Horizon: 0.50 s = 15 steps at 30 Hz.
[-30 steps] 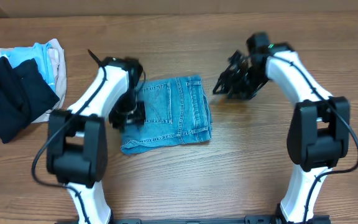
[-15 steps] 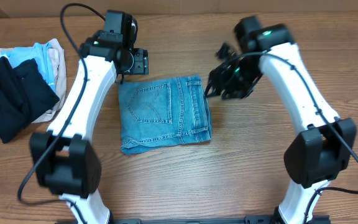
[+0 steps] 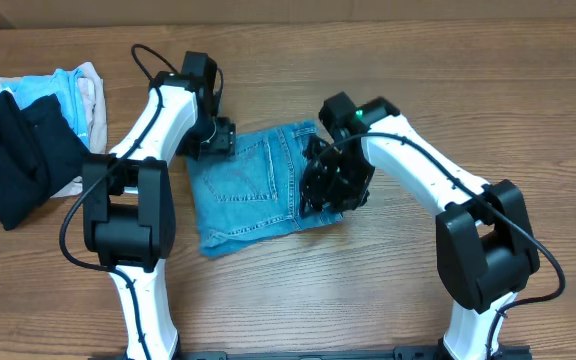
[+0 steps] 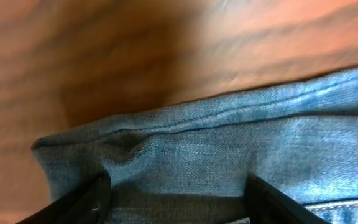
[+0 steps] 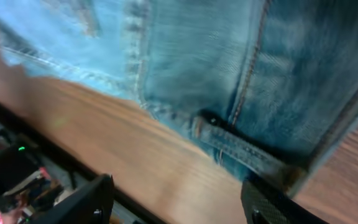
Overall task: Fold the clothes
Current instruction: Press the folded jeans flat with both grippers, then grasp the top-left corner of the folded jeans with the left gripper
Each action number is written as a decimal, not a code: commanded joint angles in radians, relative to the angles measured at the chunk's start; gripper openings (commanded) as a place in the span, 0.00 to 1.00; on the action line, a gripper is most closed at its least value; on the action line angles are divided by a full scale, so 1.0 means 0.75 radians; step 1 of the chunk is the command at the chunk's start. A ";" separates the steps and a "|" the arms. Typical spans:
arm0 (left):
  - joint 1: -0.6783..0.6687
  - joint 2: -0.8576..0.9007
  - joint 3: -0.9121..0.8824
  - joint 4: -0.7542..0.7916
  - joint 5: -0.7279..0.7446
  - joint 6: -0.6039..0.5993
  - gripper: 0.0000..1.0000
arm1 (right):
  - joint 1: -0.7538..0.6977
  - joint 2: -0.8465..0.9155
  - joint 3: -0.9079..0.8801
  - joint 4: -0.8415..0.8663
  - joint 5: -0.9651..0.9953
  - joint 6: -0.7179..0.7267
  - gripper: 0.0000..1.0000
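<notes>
Folded jeans (image 3: 253,185) lie in the middle of the table (image 3: 448,80), back pocket up; left gripper (image 3: 213,140) sits at their far left corner, fingers (image 4: 82,202) spread wide over the denim hem, nothing pinched; right gripper (image 3: 333,185) is on the right edge, jaws likewise apart above a belt loop (image 5: 241,152); black garment (image 3: 18,150) heaped well off left
</notes>
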 commanded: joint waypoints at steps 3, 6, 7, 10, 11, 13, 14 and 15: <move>0.022 0.014 -0.006 -0.226 0.006 -0.042 0.64 | -0.016 0.043 -0.106 0.050 0.076 -0.045 0.69; 0.022 0.014 -0.020 -0.418 0.006 -0.104 0.58 | -0.038 0.057 -0.106 0.068 0.236 -0.044 0.70; 0.020 0.014 -0.036 -0.472 0.006 -0.131 0.57 | -0.050 0.060 -0.106 0.093 0.289 -0.044 0.70; 0.010 0.014 -0.093 -0.566 0.006 -0.157 0.53 | -0.092 0.060 -0.106 0.198 0.389 -0.044 0.70; 0.007 0.014 -0.112 -0.579 0.006 -0.164 0.51 | -0.106 0.060 -0.106 0.237 0.404 -0.045 0.70; 0.002 0.014 -0.146 -0.597 0.006 -0.193 0.49 | -0.140 0.060 -0.106 0.323 0.430 -0.045 0.70; 0.003 0.014 -0.160 -0.599 0.008 -0.204 0.49 | -0.157 0.060 -0.106 0.364 0.437 -0.046 0.70; 0.003 0.012 -0.166 -0.600 0.007 -0.212 0.47 | -0.173 0.060 -0.106 0.401 0.443 -0.047 0.70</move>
